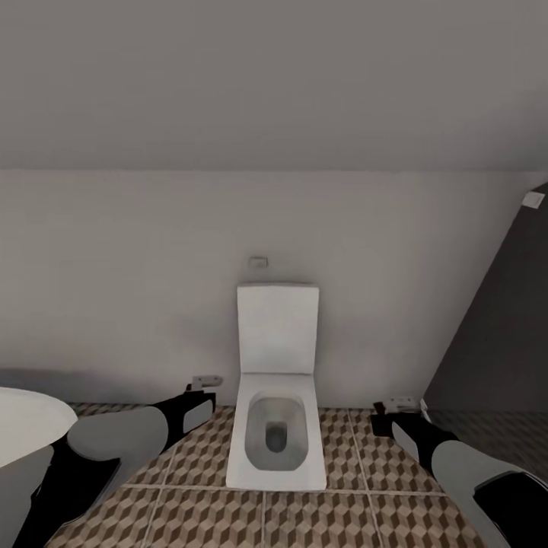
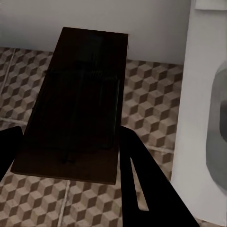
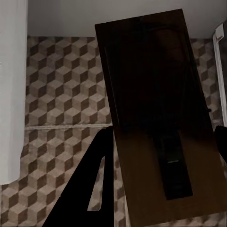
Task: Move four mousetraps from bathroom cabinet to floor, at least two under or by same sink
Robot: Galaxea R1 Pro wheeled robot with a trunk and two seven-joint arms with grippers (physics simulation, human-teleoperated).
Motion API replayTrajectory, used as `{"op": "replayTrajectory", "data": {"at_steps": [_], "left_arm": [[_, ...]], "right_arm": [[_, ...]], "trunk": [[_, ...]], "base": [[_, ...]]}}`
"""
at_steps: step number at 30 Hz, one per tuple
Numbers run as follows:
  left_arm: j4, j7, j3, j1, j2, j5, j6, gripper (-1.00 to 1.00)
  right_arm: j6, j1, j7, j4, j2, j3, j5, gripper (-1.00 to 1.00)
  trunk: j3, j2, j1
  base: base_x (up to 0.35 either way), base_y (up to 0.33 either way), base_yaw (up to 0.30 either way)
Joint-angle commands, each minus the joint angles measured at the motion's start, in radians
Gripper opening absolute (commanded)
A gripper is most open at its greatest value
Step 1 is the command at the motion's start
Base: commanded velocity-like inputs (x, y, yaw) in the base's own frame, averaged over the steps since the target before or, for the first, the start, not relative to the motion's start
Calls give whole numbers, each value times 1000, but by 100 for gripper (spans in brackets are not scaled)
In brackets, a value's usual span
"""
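Observation:
My left gripper is shut on a mousetrap, a dark-brown board that lies between its black fingers in the left wrist view. My right gripper is shut on a second mousetrap, which in the right wrist view is a brown board with a dark metal part. Both grippers hang low over the cube-patterned bathroom floor, one on each side of a white toilet. The cabinet and the sink are out of view.
The white toilet stands open against the pale wall straight ahead, between my arms. A white rounded bathtub edge shows at the left. A dark grey wall closes the right side. Tiled floor spreads around the toilet.

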Motion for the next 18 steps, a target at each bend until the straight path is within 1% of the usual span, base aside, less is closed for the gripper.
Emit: {"op": "replayTrajectory", "data": {"at_steps": [1, 3, 6, 7, 8, 9, 12, 18], "left_arm": [[1, -1, 0, 0, 2, 0, 1, -100], [3, 0, 1, 0, 6, 2, 1, -100], [3, 1, 1, 0, 10, 2, 0, -100], [3, 1, 1, 0, 11, 2, 0, -100], [3, 1, 1, 1, 13, 1, 0, -100], [2, 1, 1, 2, 13, 0, 0, -100], [0, 1, 1, 8, 14, 0, 0, -100], [2, 1, 1, 24, 18, -1, 0, -100]], "right_arm": [[-12, 2, 2, 0, 1, 0, 1, -100], [-22, 4, 3, 1, 1, 0, 15, -100], [-30, 5, 3, 1, 3, 0, 67, -100], [-30, 5, 2, 1, 3, 0, 76, -100], [-32, 6, 1, 2, 4, 0, 96, -100], [-32, 8, 0, 2, 4, 0, 104, -100], [-33, 15, -2, 2, 5, 0, 115, -100], [-34, 19, -1, 1, 5, -1, 120, -100]], "trunk": [[-3, -7, 4], [-9, -21, 12], [-19, -42, 23], [-22, -49, 27], [-25, -56, 31], [-28, -63, 35], [-38, -84, 46], [-56, -126, 69]], "base": [[0, 0, 0], [0, 0, 0], [0, 0, 0], [0, 0, 0], [0, 0, 0], [0, 0, 0], [0, 0, 0], [0, 0, 0]]}}
